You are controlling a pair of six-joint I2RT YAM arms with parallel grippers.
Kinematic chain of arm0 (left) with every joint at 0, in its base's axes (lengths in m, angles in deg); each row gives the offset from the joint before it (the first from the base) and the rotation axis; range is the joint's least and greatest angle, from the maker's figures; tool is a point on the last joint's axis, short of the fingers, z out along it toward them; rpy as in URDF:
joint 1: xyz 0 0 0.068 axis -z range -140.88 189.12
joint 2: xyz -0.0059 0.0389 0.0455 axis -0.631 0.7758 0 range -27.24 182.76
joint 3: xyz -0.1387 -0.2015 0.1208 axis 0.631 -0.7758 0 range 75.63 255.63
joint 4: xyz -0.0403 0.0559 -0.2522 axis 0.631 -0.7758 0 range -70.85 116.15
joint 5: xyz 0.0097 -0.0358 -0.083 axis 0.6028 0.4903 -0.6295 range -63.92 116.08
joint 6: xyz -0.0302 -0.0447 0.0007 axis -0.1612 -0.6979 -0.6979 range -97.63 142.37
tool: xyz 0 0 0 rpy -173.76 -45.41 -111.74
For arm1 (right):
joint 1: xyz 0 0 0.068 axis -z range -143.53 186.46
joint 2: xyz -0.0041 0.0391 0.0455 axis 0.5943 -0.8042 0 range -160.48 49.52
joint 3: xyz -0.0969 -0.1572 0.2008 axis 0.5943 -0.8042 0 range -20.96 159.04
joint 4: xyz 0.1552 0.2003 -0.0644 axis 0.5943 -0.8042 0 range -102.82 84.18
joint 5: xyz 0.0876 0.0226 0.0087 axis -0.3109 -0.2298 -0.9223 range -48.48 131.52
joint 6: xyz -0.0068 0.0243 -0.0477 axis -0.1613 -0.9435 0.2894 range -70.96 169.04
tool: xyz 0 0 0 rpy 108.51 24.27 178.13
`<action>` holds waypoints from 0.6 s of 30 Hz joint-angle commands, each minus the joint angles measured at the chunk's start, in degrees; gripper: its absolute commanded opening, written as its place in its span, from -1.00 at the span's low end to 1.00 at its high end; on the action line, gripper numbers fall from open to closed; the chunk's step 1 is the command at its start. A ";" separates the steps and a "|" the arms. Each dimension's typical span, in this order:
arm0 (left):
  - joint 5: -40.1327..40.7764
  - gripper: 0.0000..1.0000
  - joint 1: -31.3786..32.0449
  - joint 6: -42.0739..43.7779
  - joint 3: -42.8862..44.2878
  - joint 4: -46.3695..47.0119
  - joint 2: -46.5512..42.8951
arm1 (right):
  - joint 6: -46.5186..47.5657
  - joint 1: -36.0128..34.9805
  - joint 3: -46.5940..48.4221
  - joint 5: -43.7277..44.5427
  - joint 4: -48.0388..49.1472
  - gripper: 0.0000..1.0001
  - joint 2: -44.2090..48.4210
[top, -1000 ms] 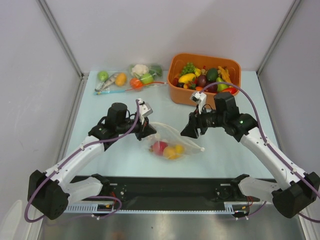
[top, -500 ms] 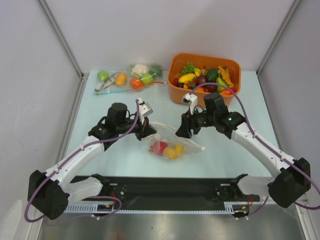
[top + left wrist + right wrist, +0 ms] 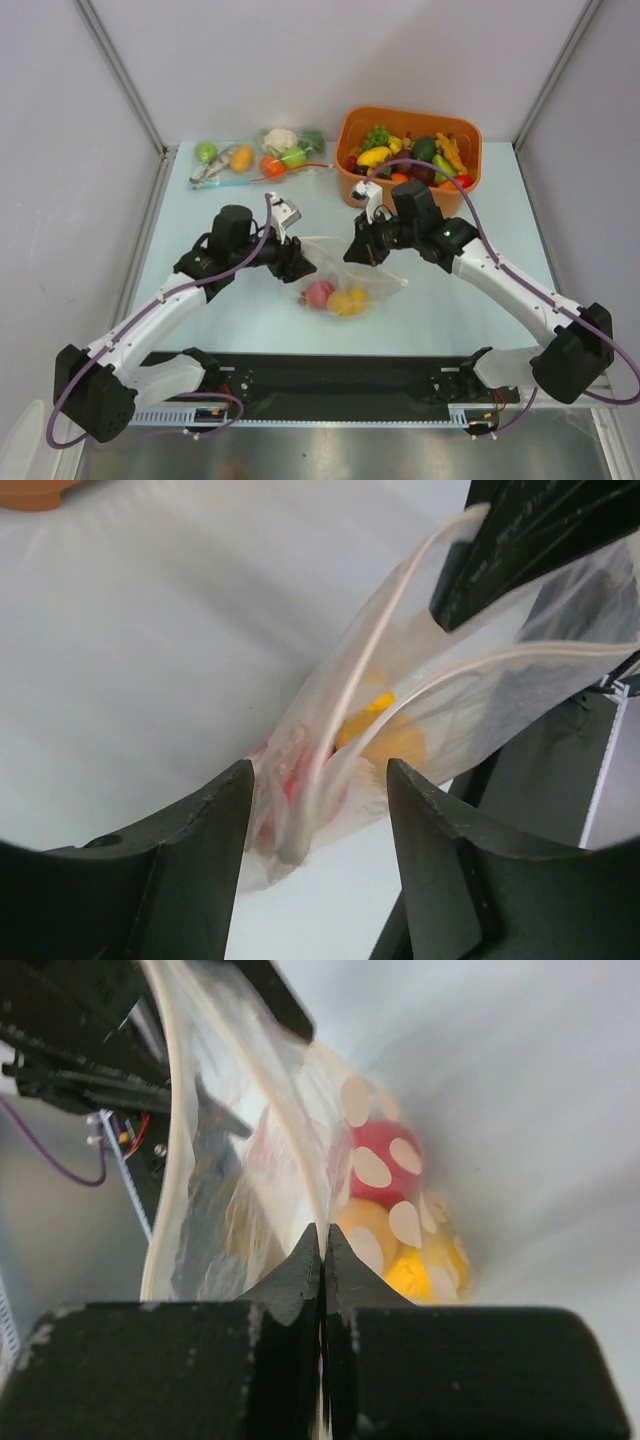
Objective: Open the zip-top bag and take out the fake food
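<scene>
Left wrist: we see the left gripper (image 3: 320, 776) with jaws apart, bag (image 3: 470, 720) rim between them.
Right wrist: we see the right gripper (image 3: 323, 1238) pinched closed on the bag, fruit (image 3: 385, 1165) inside.

An orange bin (image 3: 346, 172), heaped with plastic fruit and vegetables (image 3: 412, 152), stands on the pale table (image 3: 260, 322). Just left of the bin lies a red-zipped clear bag (image 3: 298, 158) holding a cauliflower (image 3: 279, 138). Farther left lies a blue-zipped clear bag (image 3: 224, 168) with a green ball (image 3: 206, 152).
</scene>
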 commanded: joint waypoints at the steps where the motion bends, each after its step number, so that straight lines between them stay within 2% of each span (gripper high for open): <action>1: 1.90 0.27 0.08 -4.22 4.93 -0.48 -3.11 | -0.56 0.01 5.66 7.48 -0.76 -1.00 1.31; 4: 3.30 0.39 -0.01 -6.50 8.18 -0.66 -3.90 | -0.56 0.19 7.95 11.61 -2.69 -1.00 1.40; 10: 4.44 0.39 -0.01 -14.05 12.32 0.30 -4.52 | -2.75 1.24 8.83 19.00 -2.96 -1.00 2.19; 14: 5.59 0.32 0.25 -22.23 11.01 1.88 -5.40 | -5.21 1.33 7.95 24.36 -2.26 -1.00 2.80; 18: 7.61 0.29 3.06 -30.32 7.58 3.73 -5.84 | -7.85 1.33 7.08 29.81 -1.73 -1.00 3.15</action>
